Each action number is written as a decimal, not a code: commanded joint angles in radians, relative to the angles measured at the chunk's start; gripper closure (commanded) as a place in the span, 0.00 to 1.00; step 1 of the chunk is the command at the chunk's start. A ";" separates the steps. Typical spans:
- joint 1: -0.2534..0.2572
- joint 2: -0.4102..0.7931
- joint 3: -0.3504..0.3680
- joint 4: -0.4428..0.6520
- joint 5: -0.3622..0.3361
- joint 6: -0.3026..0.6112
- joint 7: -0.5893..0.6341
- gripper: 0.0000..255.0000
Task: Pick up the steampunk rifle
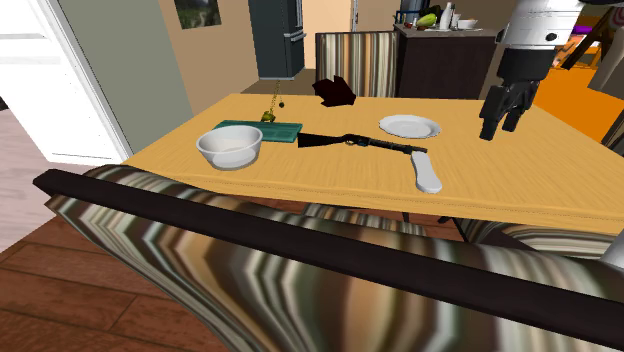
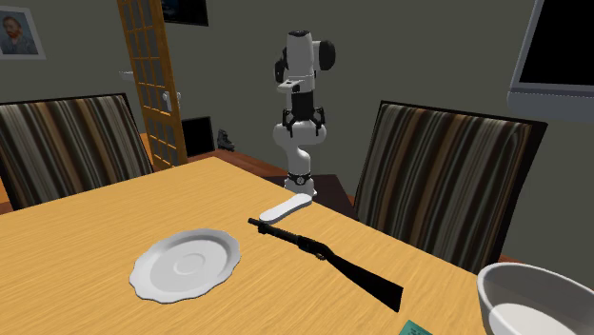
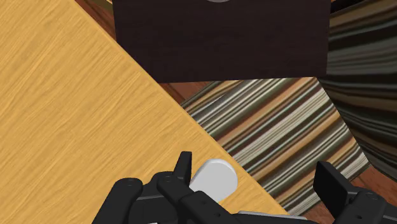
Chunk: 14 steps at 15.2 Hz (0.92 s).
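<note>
Black rifle (image 1: 362, 142) flat on table (image 1: 540, 170) — hand (image 1: 500, 126) spread, empty, well apart — likely readied for approach.

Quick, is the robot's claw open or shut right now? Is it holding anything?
Gripper: open, fingers apart, holding nothing. The rifle lies apart from it, not grasped.

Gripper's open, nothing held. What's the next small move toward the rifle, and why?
Probably carry the gripper toward the shoulder view's left until it hangs over the middle of the rifle, before any lowering. It hangs open above the table, near the white oblong thing and well apart from the rifle, which lies flat.
</note>
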 commanded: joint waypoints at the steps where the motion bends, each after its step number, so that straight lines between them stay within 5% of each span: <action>1: 0.000 0.000 0.000 0.000 0.000 0.000 0.000 0.00; 14: 0.086 0.447 -0.175 0.165 -0.038 0.343 -0.423 0.00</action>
